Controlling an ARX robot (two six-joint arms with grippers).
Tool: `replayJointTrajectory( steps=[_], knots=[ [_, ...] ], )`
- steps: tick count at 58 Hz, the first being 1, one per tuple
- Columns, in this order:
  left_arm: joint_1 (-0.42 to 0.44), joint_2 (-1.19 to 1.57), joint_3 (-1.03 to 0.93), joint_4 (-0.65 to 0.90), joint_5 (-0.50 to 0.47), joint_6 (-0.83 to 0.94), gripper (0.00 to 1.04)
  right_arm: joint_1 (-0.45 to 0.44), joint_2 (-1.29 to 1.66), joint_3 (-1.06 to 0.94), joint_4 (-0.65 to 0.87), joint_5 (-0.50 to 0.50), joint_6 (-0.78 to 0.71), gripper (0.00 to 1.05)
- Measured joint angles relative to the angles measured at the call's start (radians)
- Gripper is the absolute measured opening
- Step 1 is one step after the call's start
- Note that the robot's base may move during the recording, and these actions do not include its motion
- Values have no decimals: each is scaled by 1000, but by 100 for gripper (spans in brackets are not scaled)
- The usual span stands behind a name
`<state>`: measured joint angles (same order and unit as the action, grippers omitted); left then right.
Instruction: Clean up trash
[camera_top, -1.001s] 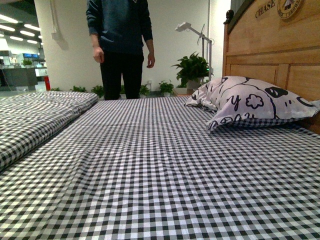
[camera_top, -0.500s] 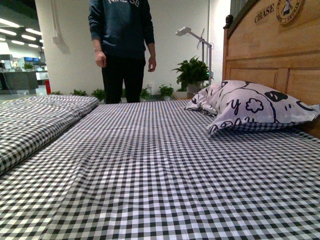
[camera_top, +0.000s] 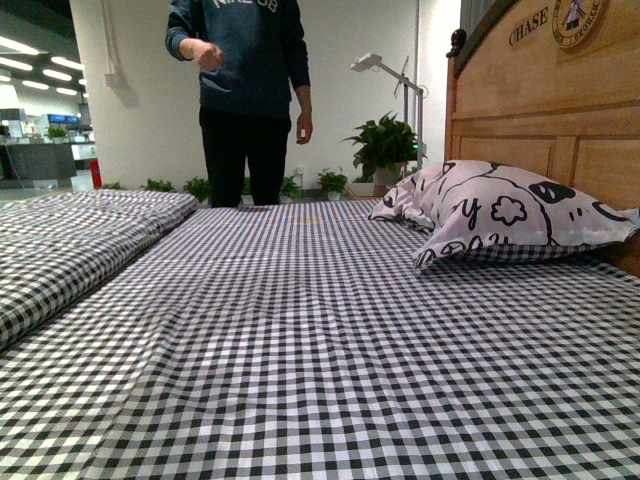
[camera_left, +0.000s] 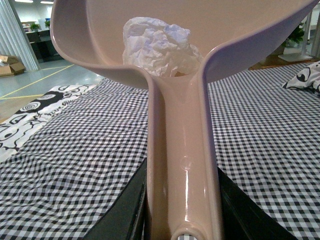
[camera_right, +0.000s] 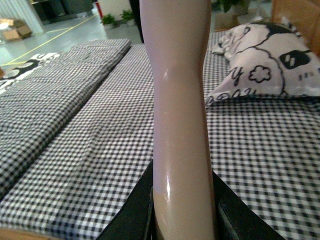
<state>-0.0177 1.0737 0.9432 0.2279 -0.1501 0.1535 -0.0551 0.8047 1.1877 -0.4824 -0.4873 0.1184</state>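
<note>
In the front view, a bed (camera_top: 320, 340) covered by a black-and-white checked sheet is seen filling the lower part of the picture. A white pillow (camera_top: 505, 212) with black cartoon prints is laid at the right, against a wooden headboard (camera_top: 540, 95). A folded checked quilt (camera_top: 70, 245) is seen at the left, on the bed. A person (camera_top: 248, 95) in a dark top and black trousers is seen standing beyond the far end of the bed, one hand raised to chest height. Potted plants (camera_top: 385, 140) and a white lamp (camera_top: 385, 70) are seen behind. Neither arm is shown in this view.

In the left wrist view, a pinkish dustpan (camera_left: 182, 165) is seen held by its handle, which is gripped between the dark fingers (camera_left: 125, 212) of the left claw (camera_left: 182, 227). The trash (camera_left: 160, 47), a crumpled white paper wad, is seen lying inside the pan, at the back where the handle begins. The checked bed is seen below, well apart from the pan.

In the right wrist view, a long pinkish handle (camera_right: 180, 110) is seen rising from the right claw (camera_right: 182, 220), whose dark fingers (camera_right: 135, 215) are pressed against both of its sides. What the handle ends in is cut off by the picture's edge. The bed and the pillow are seen beyond it.
</note>
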Motion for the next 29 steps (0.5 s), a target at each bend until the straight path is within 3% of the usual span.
replayJointTrajectory(
  steps=[10,29],
  knots=[
    [13,-8,-18,-1,11,-13,28,161,-55,-4,-30,66,17,20],
    [17,-26,-26,-2,18,-22,28,126,-94,-4,-64,113,12,20]
  ],
)
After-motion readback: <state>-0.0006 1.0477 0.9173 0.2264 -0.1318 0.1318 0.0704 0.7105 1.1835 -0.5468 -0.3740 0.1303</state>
